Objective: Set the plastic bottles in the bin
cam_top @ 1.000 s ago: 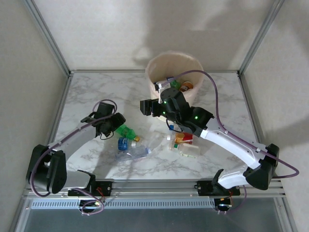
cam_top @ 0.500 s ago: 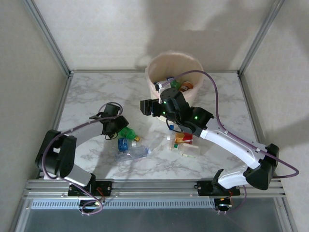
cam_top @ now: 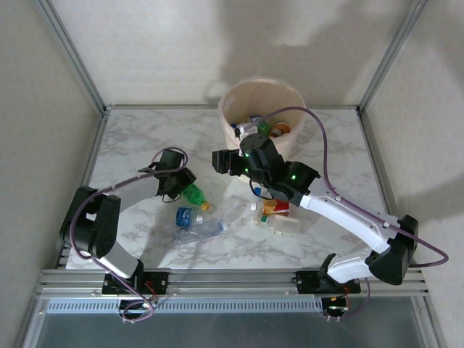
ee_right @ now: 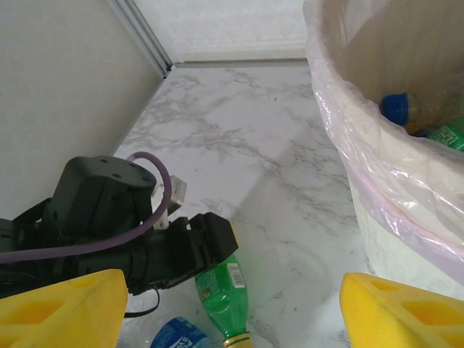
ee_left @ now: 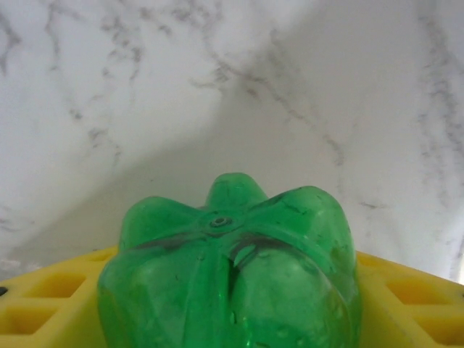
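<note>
My left claw straddles the base of the green bottle, lying on the table left of the bin; clamped or not, I cannot tell; probably light, thin, slippery, so pinch the stiffer base gently.

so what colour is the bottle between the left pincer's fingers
Green, a translucent green plastic bottle, best seen in the left wrist view.
</note>
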Robot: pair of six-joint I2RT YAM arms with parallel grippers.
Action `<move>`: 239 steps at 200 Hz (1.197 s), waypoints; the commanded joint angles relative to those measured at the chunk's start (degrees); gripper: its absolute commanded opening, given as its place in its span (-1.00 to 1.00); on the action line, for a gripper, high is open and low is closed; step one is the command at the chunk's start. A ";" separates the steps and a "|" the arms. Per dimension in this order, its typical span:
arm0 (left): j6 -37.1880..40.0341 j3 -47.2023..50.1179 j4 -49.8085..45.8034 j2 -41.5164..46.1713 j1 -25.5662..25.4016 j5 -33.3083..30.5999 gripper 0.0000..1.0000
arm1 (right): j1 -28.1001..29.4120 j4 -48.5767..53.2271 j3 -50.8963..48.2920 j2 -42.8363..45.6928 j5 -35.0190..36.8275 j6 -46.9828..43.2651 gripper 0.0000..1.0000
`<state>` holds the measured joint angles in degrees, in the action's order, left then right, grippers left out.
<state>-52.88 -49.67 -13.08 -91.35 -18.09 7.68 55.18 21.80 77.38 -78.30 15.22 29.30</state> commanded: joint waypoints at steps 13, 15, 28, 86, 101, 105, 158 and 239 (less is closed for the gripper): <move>0.04 -3.75 -0.56 0.20 0.05 0.87 0.14 | 0.70 -0.32 -0.60 1.45 1.06 1.20 0.55; 0.05 -3.94 -0.68 0.43 0.04 0.96 0.14 | 0.72 -0.26 -0.57 1.52 1.04 1.26 0.55; 0.61 -5.48 -1.79 2.11 0.41 0.94 0.13 | 0.72 -0.11 -0.73 2.06 1.19 1.37 0.54; 2.95 -15.97 -8.30 9.68 1.67 2.65 0.13 | 0.62 0.76 0.80 2.53 0.58 1.26 0.55; 3.51 -18.87 -9.35 10.61 1.66 4.39 0.13 | 0.64 0.86 1.49 1.94 -0.56 1.29 0.55; 3.62 -19.46 -9.38 10.90 1.70 5.03 0.13 | 0.67 0.85 1.66 1.84 -0.93 1.33 0.56; 5.13 -24.94 -4.38 13.57 1.22 16.67 0.14 | -0.74 2.01 5.76 -1.90 -9.56 2.63 0.77; 4.19 -24.98 2.21 15.76 -1.16 24.42 0.16 | -5.28 0.04 9.24 -7.13 -22.24 5.24 0.84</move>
<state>-48.45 -73.93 -15.53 -77.69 -18.37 27.68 50.26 23.35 83.59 -83.92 -2.44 33.56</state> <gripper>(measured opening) 0.600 0.912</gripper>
